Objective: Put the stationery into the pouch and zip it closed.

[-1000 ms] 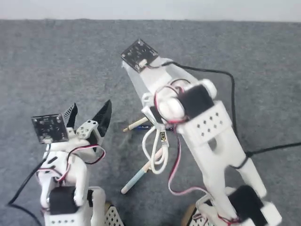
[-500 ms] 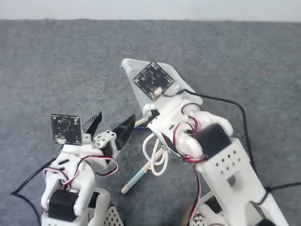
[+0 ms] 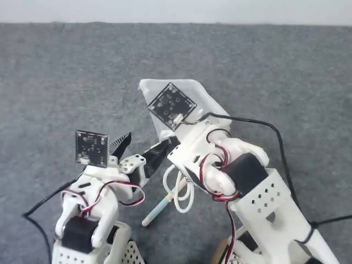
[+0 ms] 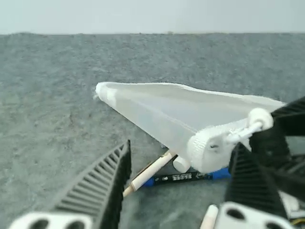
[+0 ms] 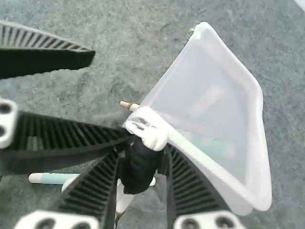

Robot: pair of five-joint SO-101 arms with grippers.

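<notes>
As right hand (image 5: 143,155) pinches pouch (image 5: 214,124), pens (image 4: 181,178) beneath

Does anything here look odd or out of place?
Yes. The white pouch is tilted, one end pinched in the right end effector, while a blue pen, a pencil and a pale pen lie outside it on the grey carpet.

Pouch (image 3: 204,94), translucent white, one, on grey table (image 3: 55,82); its near end is covered by the right arm's camera board (image 3: 171,105). Left gripper (image 3: 149,138), black fingers spread, sits just beside that near end of the pouch. Pen (image 3: 159,209), pale blue lower end, lies nearer than the pouch, touching a white cable loop (image 3: 179,192).
</notes>
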